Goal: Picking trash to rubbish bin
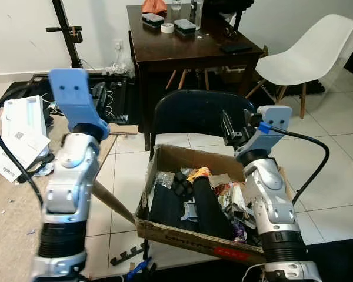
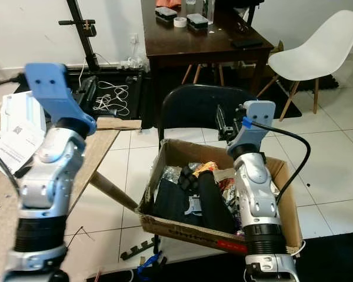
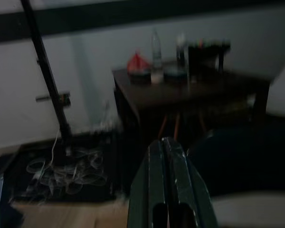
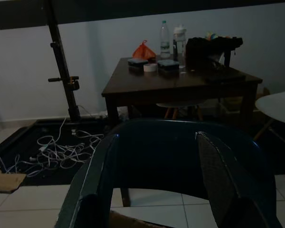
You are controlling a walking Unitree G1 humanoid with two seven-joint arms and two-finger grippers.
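Above the cardboard box (image 1: 165, 230) of trash on the dark chair (image 1: 191, 114), the right gripper (image 4: 156, 190) hangs with fingers apart, holding nothing. The left gripper (image 3: 169, 190) has fingers pressed together. A careless descent could tip the box off its seat.

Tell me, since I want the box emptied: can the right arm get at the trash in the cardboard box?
Probably yes: the right gripper is open above the cardboard box, the trash uncovered.

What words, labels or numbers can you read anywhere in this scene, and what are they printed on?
No text here is legible.
Cardboard box: dark print and a red label along its front edge, too blurred to read.
White papers on the wooden table: a QR-style code and lines of print, too small to read.
Items on the dark table: no lettering can be made out.
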